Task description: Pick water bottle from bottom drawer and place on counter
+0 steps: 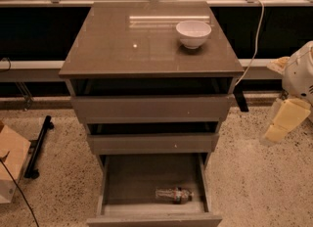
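Observation:
The water bottle point(174, 194) lies on its side in the open bottom drawer point(128, 182), near the drawer's front right, its reddish label band showing. The counter point(122, 45) is the glossy grey-brown top of the cabinet. My gripper point(285, 121), cream-coloured below a white arm, hangs at the right edge of the view, right of the cabinet at the height of the middle drawer. It is well apart from the bottle and holds nothing that I can see.
A white bowl point(193, 34) stands on the counter's back right. The two upper drawers point(151, 108) are pulled out a little. A white cable point(254, 42) hangs right of the cabinet. A cardboard box point(11, 162) and a black stand point(39, 145) are on the floor at left.

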